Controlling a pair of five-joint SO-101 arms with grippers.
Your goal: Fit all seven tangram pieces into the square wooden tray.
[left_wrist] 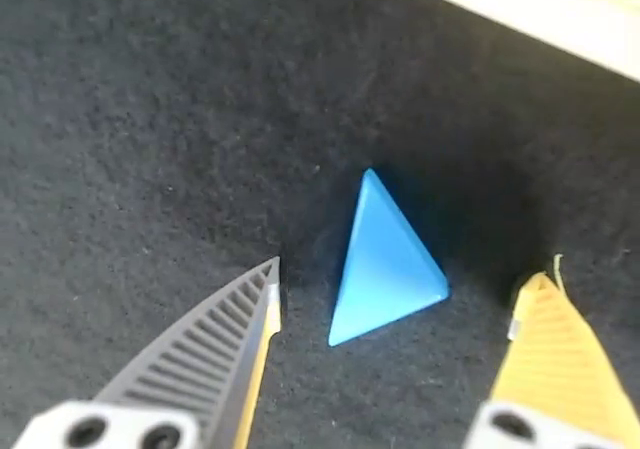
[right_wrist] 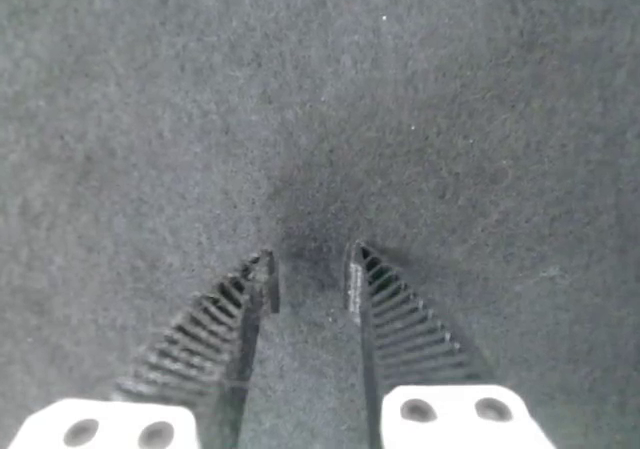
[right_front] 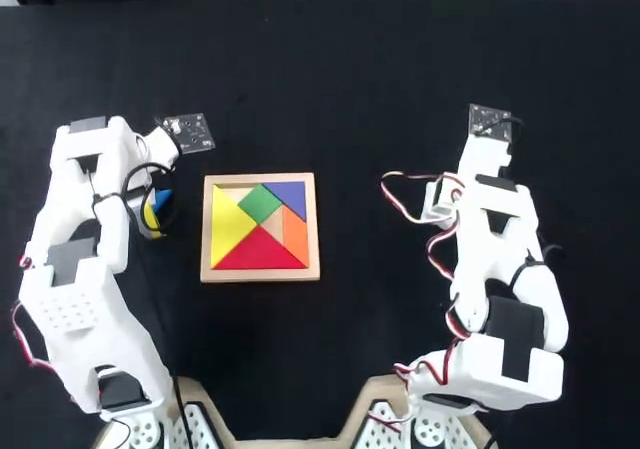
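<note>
The left gripper point(left_wrist: 403, 277) is spread wide and holds nothing yet. The small blue triangle point(left_wrist: 385, 259) lies flat on the table point(right_front: 330, 69) between its two fingers, nearer the grey ribbed one, and neither finger appears to touch it. One corner of the piece points away from the gripper. The step in hand looks like the pick-up of this piece.

To do it well, the gripper should centre on the triangle first, so both fingers meet it together. It should close on two slanted edges squarely enough that the piece does not swivel or squirt out, and sit low enough to catch the thin sides.

Beyond the fingertips, across the triangle, is the pale rim of the wooden tray point(left_wrist: 560, 19). In the high view five coloured pieces lie in the tray point(right_front: 260, 277), and the corner near this gripper seems to be one of two open gaps.

The right gripper point(right_wrist: 312, 269), well away past the tray, is open by a narrow gap over the table and empty.
</note>
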